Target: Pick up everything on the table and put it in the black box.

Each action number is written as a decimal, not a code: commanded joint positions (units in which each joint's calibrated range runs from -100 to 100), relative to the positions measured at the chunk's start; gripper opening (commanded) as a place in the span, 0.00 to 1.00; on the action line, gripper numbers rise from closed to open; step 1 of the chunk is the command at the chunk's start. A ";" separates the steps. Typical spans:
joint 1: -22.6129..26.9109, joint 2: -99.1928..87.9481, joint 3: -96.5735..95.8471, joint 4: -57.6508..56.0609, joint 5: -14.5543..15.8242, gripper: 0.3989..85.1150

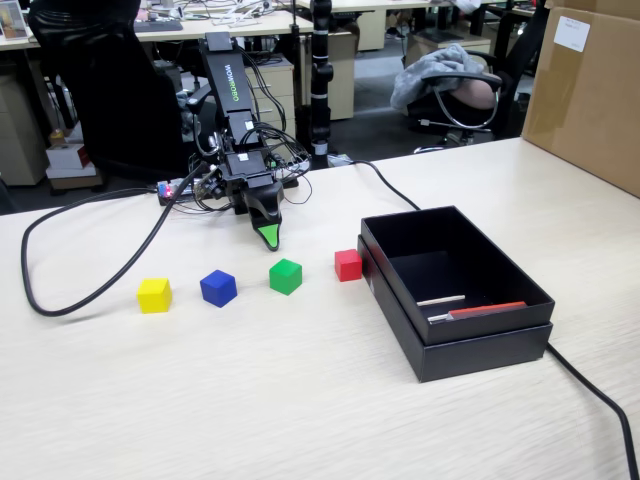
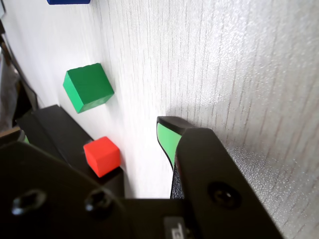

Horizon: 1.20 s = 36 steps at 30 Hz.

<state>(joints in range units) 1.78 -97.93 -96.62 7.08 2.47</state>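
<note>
Four cubes in a row — green cube (image 1: 285, 276) nearest the jaws

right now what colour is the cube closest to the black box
Red. The cube sits just left of the black box, clearest in the fixed view.
</note>
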 commanded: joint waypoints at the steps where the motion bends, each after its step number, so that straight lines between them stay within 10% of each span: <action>1: -1.17 0.22 -0.93 -2.12 -0.93 0.59; 36: -0.15 0.22 -0.75 -2.03 -1.07 0.58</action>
<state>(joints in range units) 1.29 -97.80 -96.71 7.08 1.68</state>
